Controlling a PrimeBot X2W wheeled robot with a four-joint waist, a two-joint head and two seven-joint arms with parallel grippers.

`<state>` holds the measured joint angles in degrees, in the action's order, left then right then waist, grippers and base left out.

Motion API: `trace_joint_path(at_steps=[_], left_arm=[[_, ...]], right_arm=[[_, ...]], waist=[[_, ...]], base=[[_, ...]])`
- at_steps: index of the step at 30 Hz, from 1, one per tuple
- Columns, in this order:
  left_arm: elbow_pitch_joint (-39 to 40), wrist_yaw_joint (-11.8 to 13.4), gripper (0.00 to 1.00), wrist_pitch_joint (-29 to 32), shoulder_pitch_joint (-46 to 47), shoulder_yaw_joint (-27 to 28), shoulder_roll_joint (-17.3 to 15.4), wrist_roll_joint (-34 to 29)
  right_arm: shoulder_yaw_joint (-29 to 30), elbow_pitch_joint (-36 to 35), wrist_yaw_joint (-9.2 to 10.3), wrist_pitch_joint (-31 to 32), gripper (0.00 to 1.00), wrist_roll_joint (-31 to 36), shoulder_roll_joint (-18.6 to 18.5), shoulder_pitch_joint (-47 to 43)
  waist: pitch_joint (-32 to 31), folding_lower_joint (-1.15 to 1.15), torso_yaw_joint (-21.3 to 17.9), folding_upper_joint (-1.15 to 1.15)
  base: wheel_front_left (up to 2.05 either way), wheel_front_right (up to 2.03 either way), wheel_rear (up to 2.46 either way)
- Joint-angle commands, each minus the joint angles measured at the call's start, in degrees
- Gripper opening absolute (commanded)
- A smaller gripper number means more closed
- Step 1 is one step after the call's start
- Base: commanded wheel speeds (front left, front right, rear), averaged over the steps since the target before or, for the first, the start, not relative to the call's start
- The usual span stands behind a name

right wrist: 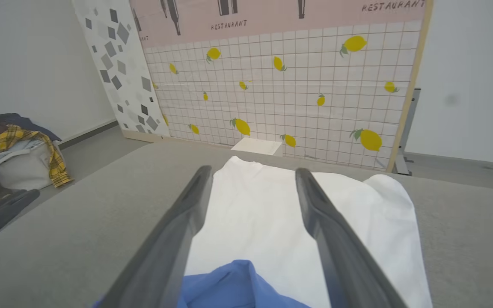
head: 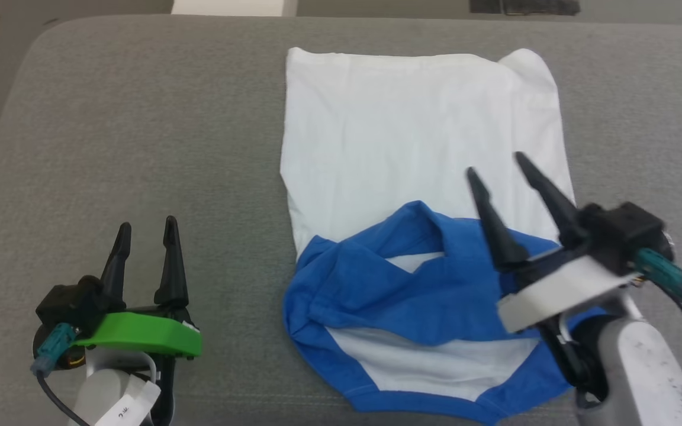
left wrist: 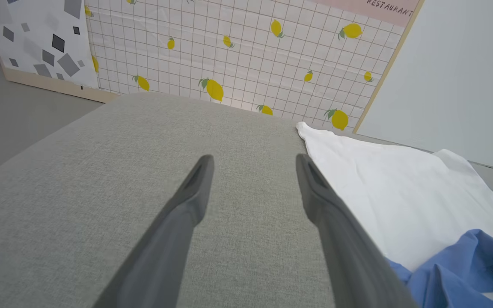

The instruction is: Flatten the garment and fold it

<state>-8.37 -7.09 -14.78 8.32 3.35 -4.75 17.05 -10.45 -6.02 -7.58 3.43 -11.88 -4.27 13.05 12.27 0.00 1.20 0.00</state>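
A grey padded surface (head: 140,118) with rounded corners, backed by a lemon-patterned panel (right wrist: 293,85), carries the garment (head: 412,136). The garment lies right of the surface's middle. Its white body is spread fairly smooth toward the far edge, while its blue section (head: 376,284) is bunched and turned over on itself at the near edge, with white cloth showing among the folds. The left gripper (head: 147,225) hovers over bare surface toward the near-left corner, fingers parted and empty, apart from the cloth. The right gripper (head: 495,164) is poised above the right side of the blue section, fingers likewise parted and holding nothing. Risk: a pinch into the bunched blue cloth may catch several layers at once, so that pulling drags the smooth white body into new wrinkles. A one-sided pull could also skew the garment over the near edge.
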Motion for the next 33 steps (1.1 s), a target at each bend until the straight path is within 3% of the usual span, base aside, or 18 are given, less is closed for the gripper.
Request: trace_joint_path(at_steps=[1, 2, 3, 6, 18, 27, 33], left_arm=[[0.2, -0.4, 1.00, -0.2, 0.7, -0.2, -1.1, -0.3], [0.1, -0.4, 1.00, -0.2, 1.3, -0.6, -1.6, -0.3], [0.1, -0.4, 1.00, 1.0, 4.5, -2.4, -4.0, -0.4], [0.4, -0.4, 1.00, 3.8, 9.7, -4.6, -7.6, -0.2], [-4.5, -0.4, 1.00, 24.7, 39.0, -16.9, -22.1, 6.2], [-13.2, -0.1, 1.00, 41.4, 54.9, -19.2, -26.7, 10.0], [-16.4, 3.0, 1.00, 50.9, 59.9, -18.0, -27.4, 11.8]], right_arm=[[1.9, -0.4, 0.09, -2.3, 1.00, 0.7, 0.4, -1.3], [3.3, -0.3, 0.09, -3.5, 1.00, 1.2, 0.5, -1.8], [6.7, 0.8, 0.09, -5.7, 1.00, 2.1, 0.8, -2.9], [9.1, 1.5, 0.09, -7.0, 1.00, 2.8, 1.1, -2.6], [11.9, 1.7, 0.09, -10.0, 1.00, 2.5, 1.4, 2.1], [10.3, 3.0, 0.09, -12.4, 1.00, -1.1, 1.4, 4.1], [8.6, 4.4, 0.09, -14.1, 1.00, -2.5, 1.4, 4.7]], waist=[[0.2, 0.00, -2.8, 0.00], [0.6, 0.00, -3.2, 0.00], [2.4, 0.00, -4.9, 0.00], [5.2, 0.00, -6.4, 0.00], [18.8, 0.00, -13.1, 0.00], [26.2, 0.00, -18.3, 0.00], [29.0, 0.00, -20.6, 0.00]], base=[[0.00, 0.00, 0.00], [0.00, 0.00, 0.00], [0.00, 0.00, 0.00], [0.00, 0.00, 0.00], [0.00, 0.00, 0.00], [0.00, 0.00, 0.00], [0.00, 0.00, 0.00]])
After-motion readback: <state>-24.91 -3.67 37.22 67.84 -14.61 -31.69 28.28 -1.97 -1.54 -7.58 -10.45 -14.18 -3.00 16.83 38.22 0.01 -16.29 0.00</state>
